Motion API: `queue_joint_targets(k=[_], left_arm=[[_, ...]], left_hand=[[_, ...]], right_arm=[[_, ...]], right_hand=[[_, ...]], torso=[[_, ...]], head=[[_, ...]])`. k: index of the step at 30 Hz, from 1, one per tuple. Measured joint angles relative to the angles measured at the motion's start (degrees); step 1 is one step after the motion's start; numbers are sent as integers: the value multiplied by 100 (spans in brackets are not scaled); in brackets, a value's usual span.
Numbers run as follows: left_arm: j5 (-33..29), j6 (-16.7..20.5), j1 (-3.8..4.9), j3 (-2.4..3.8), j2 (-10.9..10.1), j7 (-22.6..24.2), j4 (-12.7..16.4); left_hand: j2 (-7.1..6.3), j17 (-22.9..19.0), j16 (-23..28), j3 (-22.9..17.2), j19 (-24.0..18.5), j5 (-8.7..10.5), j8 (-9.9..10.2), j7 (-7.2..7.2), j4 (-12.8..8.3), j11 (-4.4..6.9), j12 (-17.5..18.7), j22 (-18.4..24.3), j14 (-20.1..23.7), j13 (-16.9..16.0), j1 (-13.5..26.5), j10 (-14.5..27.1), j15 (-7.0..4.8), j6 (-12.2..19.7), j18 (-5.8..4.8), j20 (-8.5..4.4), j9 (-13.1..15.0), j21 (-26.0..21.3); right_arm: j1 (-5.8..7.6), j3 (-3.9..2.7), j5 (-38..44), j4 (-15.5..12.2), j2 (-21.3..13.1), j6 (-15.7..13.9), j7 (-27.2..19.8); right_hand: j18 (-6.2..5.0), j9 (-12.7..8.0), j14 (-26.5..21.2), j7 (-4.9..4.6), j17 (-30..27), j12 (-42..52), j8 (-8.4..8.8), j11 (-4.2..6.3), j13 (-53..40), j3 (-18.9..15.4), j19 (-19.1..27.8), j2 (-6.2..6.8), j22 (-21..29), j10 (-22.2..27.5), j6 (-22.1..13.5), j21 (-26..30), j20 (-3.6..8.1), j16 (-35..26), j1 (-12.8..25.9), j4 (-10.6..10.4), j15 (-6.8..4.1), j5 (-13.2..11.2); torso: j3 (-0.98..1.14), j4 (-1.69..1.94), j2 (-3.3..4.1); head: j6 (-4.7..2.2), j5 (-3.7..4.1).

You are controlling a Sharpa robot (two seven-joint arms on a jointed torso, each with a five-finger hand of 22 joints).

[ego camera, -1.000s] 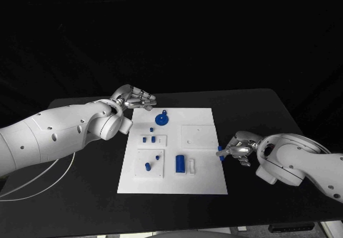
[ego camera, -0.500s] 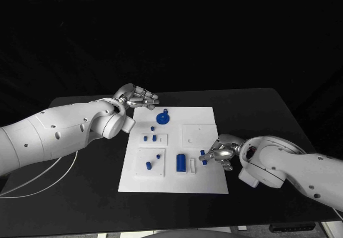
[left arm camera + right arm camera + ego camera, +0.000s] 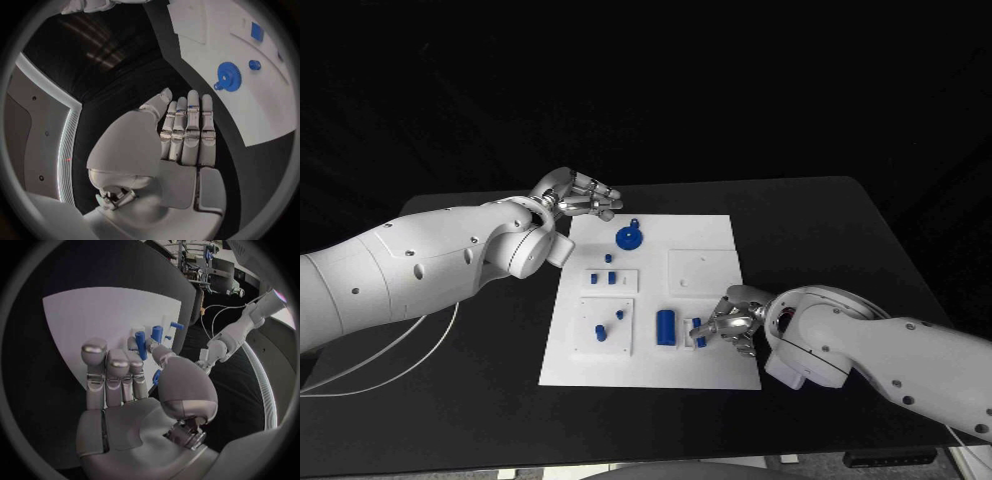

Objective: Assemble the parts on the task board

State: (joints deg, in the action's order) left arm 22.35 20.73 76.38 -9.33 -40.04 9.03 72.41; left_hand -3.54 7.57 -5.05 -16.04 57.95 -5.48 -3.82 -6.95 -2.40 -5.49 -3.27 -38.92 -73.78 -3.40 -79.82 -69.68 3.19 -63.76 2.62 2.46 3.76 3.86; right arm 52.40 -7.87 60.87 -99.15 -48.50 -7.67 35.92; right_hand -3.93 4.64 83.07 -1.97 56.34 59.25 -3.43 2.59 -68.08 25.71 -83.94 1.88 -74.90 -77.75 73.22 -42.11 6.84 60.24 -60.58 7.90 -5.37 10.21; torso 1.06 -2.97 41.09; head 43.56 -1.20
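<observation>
Right hand lay over the lower right part of the task board, pinching a small blue peg between thumb and fingers; the right wrist view showed the peg held at the fingertips above the white plate. Left hand hovered past the board's upper left corner, over the black bench, holding nothing, its fingers straight and close together in the left wrist view.

The board sat in the middle of the frame, long side running away from the robot. Near its top edge lay a blue gear, which the left wrist view also caught. A blue rectangular block stood in the lower middle, just left of the right hand. To the left, two raised white squares carried smaller blue pieces: a pair of short pegs on the upper one and a slanted peg on the lower one. A plain white square plate sat to the right of centre.
</observation>
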Motion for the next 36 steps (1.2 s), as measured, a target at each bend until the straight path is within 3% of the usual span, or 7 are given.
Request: queue_joint_targets(k=[3, 23, 29, 31, 33, 36], left_arm=[[0, -2, 0, 0, 7, -2, 0], [0, -13, 1, -1, 1, -17, 4], [0, -17, -1, -2, 1, -22, 5], [0, -18, -1, -2, 1, -25, 5], [0, -19, -1, -2, 1, -28, 5], [0, -21, 0, -2, 0, -33, 5]], left_hand=[[0, 0, 0, 0, 0, 0, 0, 0, 0, 0, 0, 0, 0, 0, 0, 0, 0, 0, 0, 0, 0, 0], [0, 4, 0, 0, 0, 0, 0, 0, 0, 0, 0, 9, 0, 0, 0, 0, 0, 0, 0, 0, 0, 0], [0, 4, 0, -16, 0, 0, 0, 0, 16, 0, 0, 9, 0, 0, 0, 0, 0, 0, 0, 0, 0, 0], [0, 4, 0, -16, 0, 0, 0, 0, 16, 0, 0, 9, 0, 0, 0, 0, 0, 0, 0, 0, 0, 0], [0, 4, 0, -16, 0, 0, 0, 0, 16, 0, 0, 8, 0, 0, 0, 0, 0, 0, 0, 0, 0, 0], [0, 3, 0, -16, 0, 0, 0, 0, 16, 0, 0, 8, 0, 0, 0, 0, 0, 0, 0, 0, 0, 0]], right_arm=[[1, 11, 19, 23, 51, -10, 34], [21, 76, 175, 201, 257, -83, 97], [22, 76, 189, 228, 276, -96, 85], [23, 76, 190, 237, 280, -101, 81], [23, 76, 191, 244, 282, -106, 80], [20, 83, 194, 264, 283, -121, 80]], right_hand=[[59, 0, 0, 0, 0, 0, 1, 0, -8, 0, 0, 0, 0, 0, 0, 0, 0, 0, 0, 0, 0, 0], [53, 8, 12, -4, -10, -3, -39, 18, -14, -9, 0, -26, 0, -60, 6, 0, 0, 0, 26, 9, 10, -6], [52, 8, 7, 29, -11, -3, -56, 17, -11, -138, 0, -31, 0, -61, 54, 0, 0, 0, 32, 139, 6, -26], [52, 2, -19, 34, -11, -4, -57, 14, -1, -204, 0, -30, 0, -63, 53, 0, 0, 0, 33, 202, -2, -178], [52, -25, -20, 45, -11, -4, -67, 19, 11, -379, 0, 44, 0, -58, 43, 0, 0, 0, -41, 47, -2, -330], [52, -33, -32, 47, -11, -33, -52, 53, 30, -533, 0, 260, 0, -68, 45, 0, 0, 0, -109, -337, -14, -599]], torso=[[0, -1, 0], [1, 13, 8], [1, 7, 7], [1, 7, 6], [1, 5, 5], [1, 4, 5]], head=[[-1, -3], [14, -69], [16, -79], [18, -81], [22, -83], [23, -86]])
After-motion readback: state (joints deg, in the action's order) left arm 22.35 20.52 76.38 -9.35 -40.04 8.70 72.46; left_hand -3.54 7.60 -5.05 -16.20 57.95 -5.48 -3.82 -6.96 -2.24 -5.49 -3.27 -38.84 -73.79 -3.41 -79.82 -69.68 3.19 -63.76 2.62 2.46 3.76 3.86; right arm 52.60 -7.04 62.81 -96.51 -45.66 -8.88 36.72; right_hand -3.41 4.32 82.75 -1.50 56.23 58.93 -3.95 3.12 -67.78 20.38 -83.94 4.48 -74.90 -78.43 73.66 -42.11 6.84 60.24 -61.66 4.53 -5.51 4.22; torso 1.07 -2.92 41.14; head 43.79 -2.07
